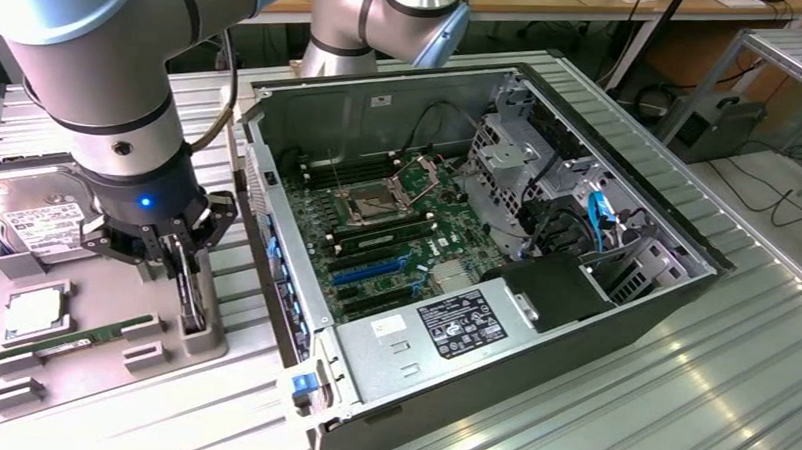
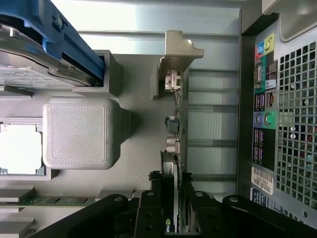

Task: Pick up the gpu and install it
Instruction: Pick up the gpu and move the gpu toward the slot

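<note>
The gpu (image 1: 193, 300) stands on edge in a slot of the grey parts tray (image 1: 115, 380), just outside the open computer case (image 1: 410, 360) on the exterior view's left. My gripper (image 1: 186, 278) reaches straight down over it. In the wrist view the thin dark card (image 2: 179, 119) runs away from me, its far end resting in a grey bracket holder (image 2: 179, 47). The gripper (image 2: 172, 201) has its black fingers (image 2: 150, 206) pressed against both faces of the card's near end, shut on it. The card still sits in its holder.
A silver hard drive (image 1: 34, 222), a square chip (image 1: 33, 312) and a green memory stick (image 1: 77, 339) lie on the same tray. The case lies on its side with the motherboard (image 1: 388, 235) exposed. Its rear port panel (image 2: 262, 124) is close beside the card.
</note>
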Available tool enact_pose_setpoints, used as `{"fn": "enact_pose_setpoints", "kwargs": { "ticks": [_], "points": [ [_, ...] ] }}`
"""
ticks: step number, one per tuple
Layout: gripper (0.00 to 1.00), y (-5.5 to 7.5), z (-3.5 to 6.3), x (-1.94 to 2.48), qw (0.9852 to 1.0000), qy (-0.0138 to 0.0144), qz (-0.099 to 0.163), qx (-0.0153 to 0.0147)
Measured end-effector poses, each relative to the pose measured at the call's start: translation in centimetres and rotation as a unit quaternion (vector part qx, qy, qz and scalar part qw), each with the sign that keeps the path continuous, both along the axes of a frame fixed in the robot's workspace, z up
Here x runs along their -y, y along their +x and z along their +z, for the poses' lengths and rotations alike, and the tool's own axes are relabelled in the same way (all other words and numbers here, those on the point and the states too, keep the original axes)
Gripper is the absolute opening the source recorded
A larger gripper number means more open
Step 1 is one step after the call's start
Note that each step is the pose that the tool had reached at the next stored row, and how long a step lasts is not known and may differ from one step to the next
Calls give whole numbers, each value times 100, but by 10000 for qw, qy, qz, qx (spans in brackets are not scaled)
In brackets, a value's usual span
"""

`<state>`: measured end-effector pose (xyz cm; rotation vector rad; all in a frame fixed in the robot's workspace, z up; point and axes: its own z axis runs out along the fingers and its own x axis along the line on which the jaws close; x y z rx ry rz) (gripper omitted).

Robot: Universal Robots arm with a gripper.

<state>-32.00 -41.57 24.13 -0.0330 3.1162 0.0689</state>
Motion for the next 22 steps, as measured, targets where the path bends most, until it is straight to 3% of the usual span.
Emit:
{"fn": "enact_pose_setpoints", "kwargs": {
  "ticks": [4, 8, 11, 14, 22],
  "points": [
    [26, 0, 64, 0, 10000, 1, 0, 0],
    [26, 1, 208, 0, 10000, 2, 3, -1],
    [26, 1, 345, 0, 10000, 3, 4, 0],
    [26, 3, 574, 0, 10000, 3, 7, 0],
    [26, 44, 946, 33, 10000, 4, 14, 0]
  ]
}}
